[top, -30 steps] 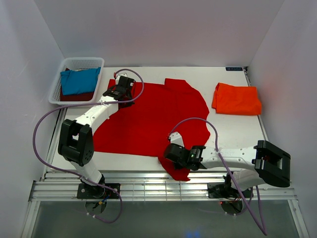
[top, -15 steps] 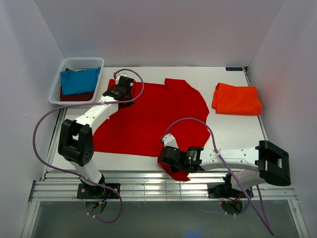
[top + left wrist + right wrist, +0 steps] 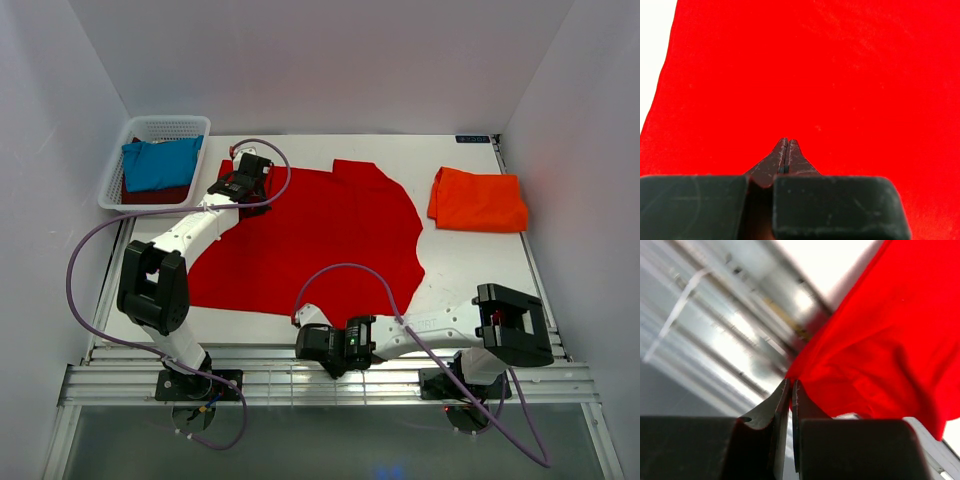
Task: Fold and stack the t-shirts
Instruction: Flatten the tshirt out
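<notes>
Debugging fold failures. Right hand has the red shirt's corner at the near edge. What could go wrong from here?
1. The right hand pinches only a thin tip of the red t-shirt, out by the metal rail; it may slip or snag there.
2. The left hand is shut at the cloth, but a pinch isn't visible; the shirt may slide instead of tensioning.
3. The right arm's purple cable loops over the shirt and could drag it.

Left arm (image 3: 190,232) stretches from its base at 7 o'clock toward 11 o'clock, the left gripper (image 3: 786,145) pointing down with jaws pressed together, while the right arm (image 3: 430,328) lies low, reaching toward 6 o'clock, the right gripper (image 3: 790,384) pinching the red t-shirt (image 3: 880,340).
</notes>
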Tool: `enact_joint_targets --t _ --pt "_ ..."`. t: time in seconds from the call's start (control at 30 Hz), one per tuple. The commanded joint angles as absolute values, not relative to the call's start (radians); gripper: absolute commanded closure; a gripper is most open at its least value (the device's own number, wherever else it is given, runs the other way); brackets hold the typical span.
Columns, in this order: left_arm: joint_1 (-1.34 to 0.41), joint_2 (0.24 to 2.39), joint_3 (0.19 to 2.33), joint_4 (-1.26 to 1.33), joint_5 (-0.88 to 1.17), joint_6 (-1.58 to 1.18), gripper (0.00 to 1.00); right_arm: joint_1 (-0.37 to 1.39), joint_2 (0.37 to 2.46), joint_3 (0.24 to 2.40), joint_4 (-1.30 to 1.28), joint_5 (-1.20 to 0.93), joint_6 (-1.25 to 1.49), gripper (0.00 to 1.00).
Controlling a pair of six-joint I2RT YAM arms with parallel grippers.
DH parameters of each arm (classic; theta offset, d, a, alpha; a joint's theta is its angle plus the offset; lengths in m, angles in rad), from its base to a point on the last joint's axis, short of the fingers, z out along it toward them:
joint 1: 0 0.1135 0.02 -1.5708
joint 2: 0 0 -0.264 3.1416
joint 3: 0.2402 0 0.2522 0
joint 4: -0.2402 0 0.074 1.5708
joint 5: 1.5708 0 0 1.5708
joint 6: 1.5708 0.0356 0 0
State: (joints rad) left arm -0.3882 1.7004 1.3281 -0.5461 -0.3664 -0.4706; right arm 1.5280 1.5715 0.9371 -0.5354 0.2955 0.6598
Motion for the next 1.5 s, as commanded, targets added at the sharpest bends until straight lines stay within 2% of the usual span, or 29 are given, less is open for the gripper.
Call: enact_joint_targets --t 0.0,0.27,0.33,0.37,0.4,0.47,0.5,0.6,0.67,0.77,0.8,0.87,0.93,1.0,1.03,1.17,1.23,1.47 --pt "-0.388 1.646 1.331 -0.548 -0.373 -0.466 1.0 1.565 1.563 0.985 -0.506 0.198 0.627 0.92" --pt "-0.388 1.646 1.335 -0.549 -0.367 -0.468 1.0 1.604 1.535 1.04 -0.514 0.091 0.558 0.92" --pt "-0.388 1.649 1.335 -0.548 -0.364 -0.468 1.0 1.611 1.537 1.045 -0.509 0.083 0.554 0.87" --pt "-0.388 1.649 1.335 -0.548 -0.362 -0.468 1.0 1.609 1.543 1.045 -0.508 0.084 0.551 0.83" --pt "-0.388 1.651 1.335 -0.549 -0.361 -0.466 1.0 1.611 1.548 1.045 -0.509 0.103 0.551 0.7" --pt "-0.388 1.649 1.336 -0.549 -0.36 -0.466 1.0 1.611 1.558 1.066 -0.558 0.165 0.581 0.59" --pt "-0.388 1.646 1.336 -0.551 -0.36 -0.466 1.0 1.611 1.557 1.078 -0.581 0.252 0.598 0.51" --pt "-0.388 1.649 1.348 -0.549 -0.37 -0.466 1.0 1.6 1.51 1.112 -0.668 0.424 0.697 0.36" --pt "-0.388 1.658 1.359 -0.551 -0.377 -0.465 1.0 1.537 1.421 1.101 -0.68 0.544 0.742 0.37" --pt "-0.388 1.69 1.385 -0.546 -0.38 -0.463 1.0 1.386 1.285 1.02 -0.623 0.597 0.753 0.48" --pt "-0.388 1.698 1.402 -0.546 -0.383 -0.463 1.0 1.346 1.254 0.973 -0.592 0.594 0.73 0.59" --pt "-0.388 1.713 1.414 -0.548 -0.387 -0.462 1.0 1.226 1.188 0.931 -0.49 0.578 0.64 0.68" --pt "-0.388 1.704 1.405 -0.542 -0.391 -0.463 1.0 1.086 1.175 0.911 -0.416 0.516 0.582 0.83" --pt "-0.388 1.672 1.381 -0.499 -0.426 -0.445 1.0 0.984 1.204 0.922 -0.376 0.442 0.502 0.9" --pt "-0.387 1.661 1.367 -0.47 -0.439 -0.439 1.0 0.885 1.225 0.937 -0.359 0.376 0.48 0.91" --pt "-0.356 1.649 1.33 -0.427 -0.414 -0.428 1.0 0.677 1.409 0.994 -0.258 0.209 0.404 0.92" --pt "-0.325 1.667 1.322 -0.405 -0.362 -0.434 1.0 0.612 1.477 1.023 -0.233 0.141 0.387 0.92" --pt "-0.273 1.741 1.321 -0.365 -0.305 -0.434 1.0 0.522 1.705 1.14 -0.183 0.109 0.354 0.92"
